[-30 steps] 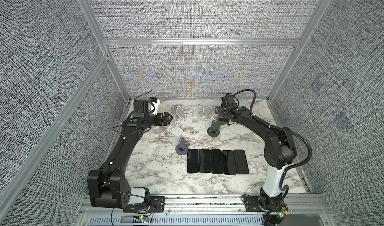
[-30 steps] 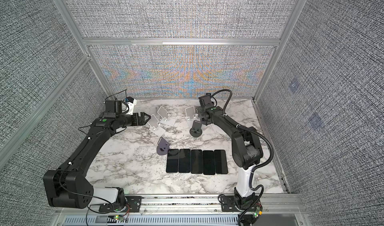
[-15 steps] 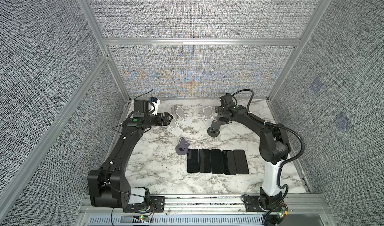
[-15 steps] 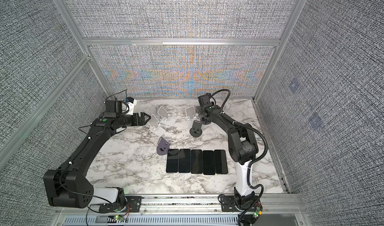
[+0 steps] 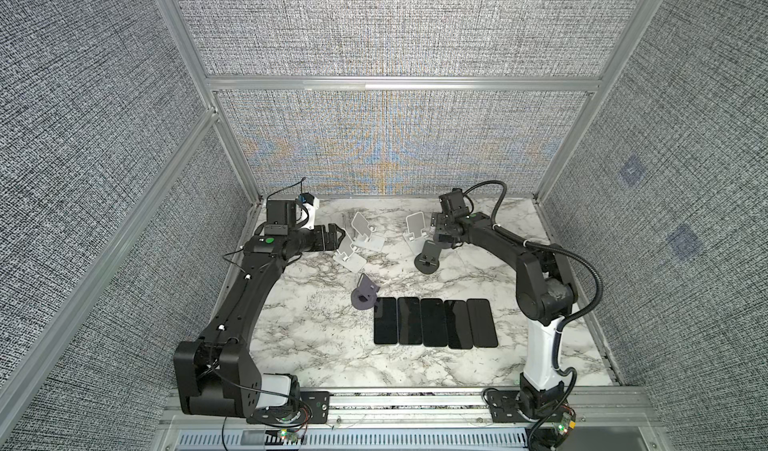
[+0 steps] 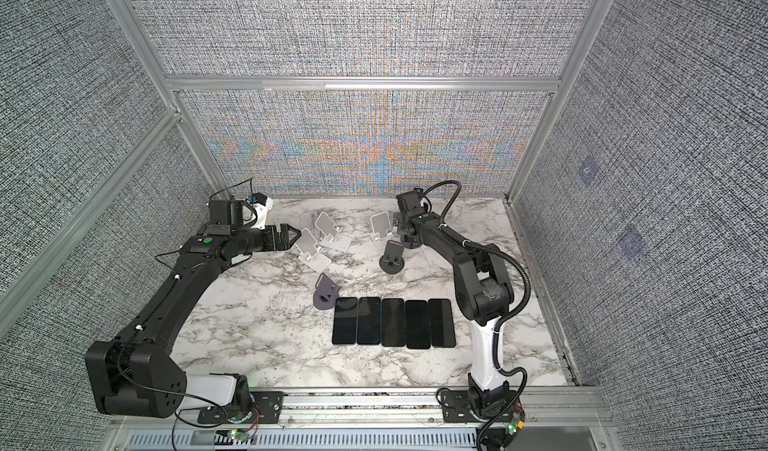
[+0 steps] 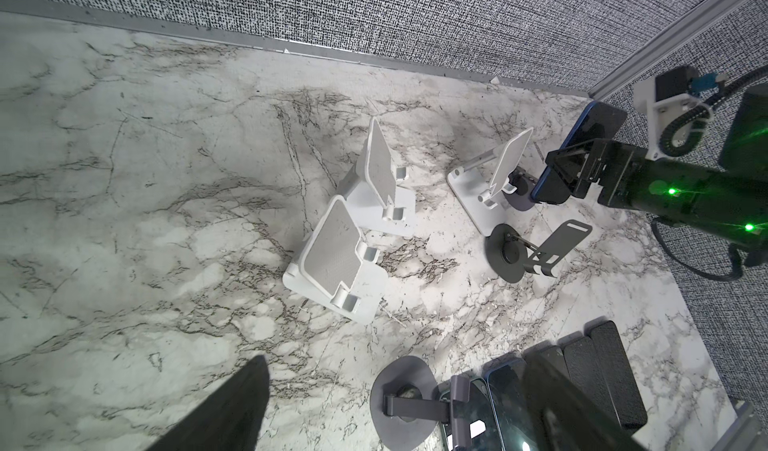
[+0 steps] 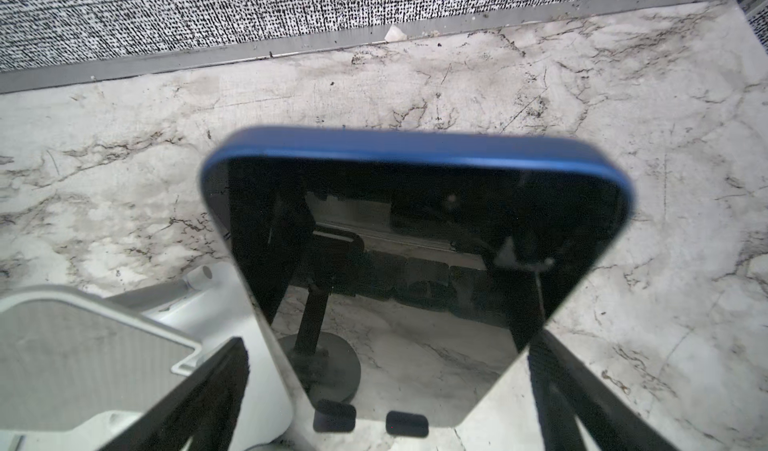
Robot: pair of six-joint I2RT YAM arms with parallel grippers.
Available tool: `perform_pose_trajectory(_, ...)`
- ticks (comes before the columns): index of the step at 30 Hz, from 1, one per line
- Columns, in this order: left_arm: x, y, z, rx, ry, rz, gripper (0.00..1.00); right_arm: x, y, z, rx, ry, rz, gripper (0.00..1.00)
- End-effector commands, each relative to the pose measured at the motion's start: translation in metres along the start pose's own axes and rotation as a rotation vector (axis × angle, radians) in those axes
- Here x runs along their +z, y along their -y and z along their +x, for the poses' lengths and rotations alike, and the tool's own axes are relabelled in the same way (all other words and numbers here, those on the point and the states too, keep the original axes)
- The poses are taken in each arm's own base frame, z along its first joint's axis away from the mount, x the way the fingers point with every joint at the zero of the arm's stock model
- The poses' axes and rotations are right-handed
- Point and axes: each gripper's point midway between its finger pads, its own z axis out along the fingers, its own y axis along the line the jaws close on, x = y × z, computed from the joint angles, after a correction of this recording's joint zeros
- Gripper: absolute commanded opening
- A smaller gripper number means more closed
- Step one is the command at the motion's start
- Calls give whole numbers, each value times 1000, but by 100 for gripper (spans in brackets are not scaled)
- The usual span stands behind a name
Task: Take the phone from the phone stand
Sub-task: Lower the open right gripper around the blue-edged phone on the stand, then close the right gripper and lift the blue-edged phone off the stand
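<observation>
My right gripper straddles the blue phone, propped on its dark stand at the back of the table; I can't tell whether the jaws pinch it. My left gripper hangs wide open, empty, beside the white stands

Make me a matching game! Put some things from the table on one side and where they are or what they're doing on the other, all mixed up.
Things:
1. blue phone
2. five dark phones
3. white stands
4. left claw

States:
A. open, holding nothing
B. propped up on a dark stand
C. lying flat in a row
D. standing empty

Pairs: 1-B, 2-C, 3-D, 4-A
</observation>
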Motion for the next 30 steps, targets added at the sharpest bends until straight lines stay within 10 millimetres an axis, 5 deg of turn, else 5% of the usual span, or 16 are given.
perform_pose_trajectory(1, -3, 3, -4, 21, 12, 9, 95, 2, -1, -6, 22, 26, 0, 92)
perform_pose_trajectory(30, -3, 3, -5, 21, 9, 10, 95, 4, 9, -10, 43, 40, 10, 61)
